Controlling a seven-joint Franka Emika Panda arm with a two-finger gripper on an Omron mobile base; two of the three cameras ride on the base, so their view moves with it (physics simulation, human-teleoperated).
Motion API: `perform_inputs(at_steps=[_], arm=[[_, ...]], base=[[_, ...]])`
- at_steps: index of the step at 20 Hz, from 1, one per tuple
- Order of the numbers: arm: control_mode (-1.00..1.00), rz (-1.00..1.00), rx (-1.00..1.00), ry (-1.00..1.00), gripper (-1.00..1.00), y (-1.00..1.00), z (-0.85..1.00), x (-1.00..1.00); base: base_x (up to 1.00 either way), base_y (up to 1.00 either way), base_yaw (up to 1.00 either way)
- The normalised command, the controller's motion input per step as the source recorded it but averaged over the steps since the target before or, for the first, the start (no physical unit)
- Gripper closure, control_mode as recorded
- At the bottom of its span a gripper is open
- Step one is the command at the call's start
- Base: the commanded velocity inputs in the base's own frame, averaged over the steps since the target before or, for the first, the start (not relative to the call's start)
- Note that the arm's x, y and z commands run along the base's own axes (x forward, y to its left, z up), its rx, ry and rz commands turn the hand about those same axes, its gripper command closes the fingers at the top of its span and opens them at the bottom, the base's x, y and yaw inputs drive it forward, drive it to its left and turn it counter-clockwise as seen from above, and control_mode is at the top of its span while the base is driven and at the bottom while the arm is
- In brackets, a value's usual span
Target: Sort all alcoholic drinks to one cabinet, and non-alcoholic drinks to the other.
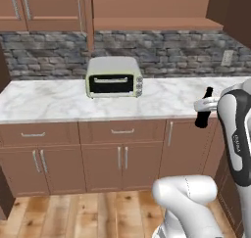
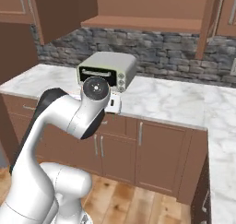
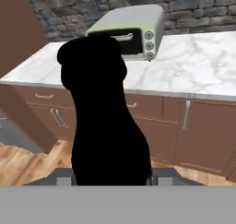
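My gripper (image 1: pixel 205 106) is shut on a small black cola bottle (image 1: pixel 202 118), one of the non-alcoholic drinks, gripping it around the middle. In the left base view it hangs upright at the right, level with the counter's front edge. The hand view has the same black bottle (image 3: pixel 103 126) rising right in front of the camera from between the fingers of the gripper (image 3: pixel 110 178). Above the counter a brown wall cabinet stands open, its shelf floor (image 1: pixel 154 23) bare; the same shelf floor (image 2: pixel 143 23) appears in the right base view, with an open door (image 2: pixel 62 11) to its left.
A pale toaster oven (image 1: pixel 113 78) sits on the white marble counter (image 1: pixel 44 102) against the stone backsplash. Lower drawer cabinets (image 1: pixel 98 154) run beneath. The counter turns a corner at the right (image 2: pixel 221 140). Wooden floor lies below.
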Motion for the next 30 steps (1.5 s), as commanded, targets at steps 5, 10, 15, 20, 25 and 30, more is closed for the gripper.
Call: perform_inputs(at_steps=[5, 10, 15, 20, 25, 30], arm=[[1.00, 0.00, 0.00, 0.00, 1.00, 0.00, 0.00, 0.00], [1.00, 0.00, 0.00, 0.00, 1.00, 0.00, 0.00, 0.00], [1.00, 0.00, 0.00, 0.00, 1.00, 0.00, 0.00, 0.00], [1.00, 0.00, 0.00, 0.00, 1.00, 0.00, 0.00, 0.00], [-1.00, 0.00, 0.03, -0.01, 1.00, -0.04, 0.04, 0.00], [-1.00, -0.03, 0.01, -0.11, 1.00, -0.01, 0.43, 0.00]], base=[[1.00, -0.33, 0.00], [1.00, -0.32, 0.00], [0.94, -0.37, 0.00], [0.23, -0.28, 0.00], [0.00, -0.08, 0.00], [0.00, 0.00, 0.00]])
